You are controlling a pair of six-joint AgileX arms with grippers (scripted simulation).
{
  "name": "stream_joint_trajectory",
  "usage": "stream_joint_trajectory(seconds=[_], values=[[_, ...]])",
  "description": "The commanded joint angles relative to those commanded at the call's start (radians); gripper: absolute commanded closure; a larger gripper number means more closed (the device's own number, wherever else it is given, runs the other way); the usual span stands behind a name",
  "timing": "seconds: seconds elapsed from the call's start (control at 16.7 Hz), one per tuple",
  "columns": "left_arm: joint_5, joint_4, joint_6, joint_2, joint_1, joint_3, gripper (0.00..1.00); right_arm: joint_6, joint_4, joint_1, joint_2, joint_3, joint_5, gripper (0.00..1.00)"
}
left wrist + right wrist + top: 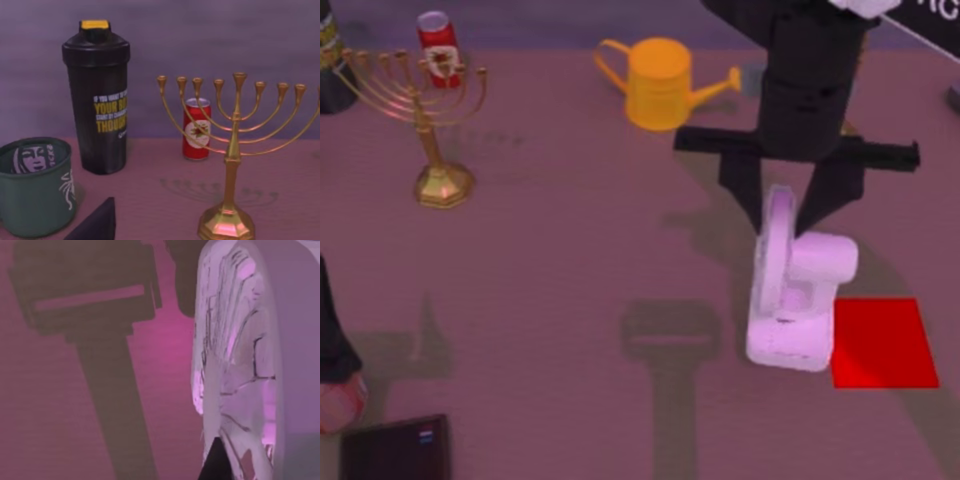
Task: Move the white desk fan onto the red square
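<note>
The white desk fan, pinkish in this light, stands right of the table's centre, its grilled head edge-on to the top view. Its rectangular base touches the left edge of the red square, which lies flat and otherwise bare. My right gripper comes down from above and is shut on the top of the fan's head, one dark finger on each side. In the right wrist view the fan's grille fills the right half, with one fingertip against it. My left arm is parked at the left edge.
An orange watering can stands at the back, close to the right arm. Back left are a gold candelabra, a red can and a black shaker bottle. A green cup and a dark box sit near the left arm.
</note>
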Motion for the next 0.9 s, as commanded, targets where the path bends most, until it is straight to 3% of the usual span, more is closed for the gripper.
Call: stream_joint_trajectory(seconds=[0.48, 0.9], values=[[0.000, 0.000, 0.000, 0.000, 0.000, 0.000, 0.00, -0.913, 0.008, -0.092, -0.199, -0.221, -0.047, 1.00], [0.000, 0.000, 0.000, 0.000, 0.000, 0.000, 0.00, -1.668, 0.116, -0.184, -0.372, -0.435, -0.006, 1.00]])
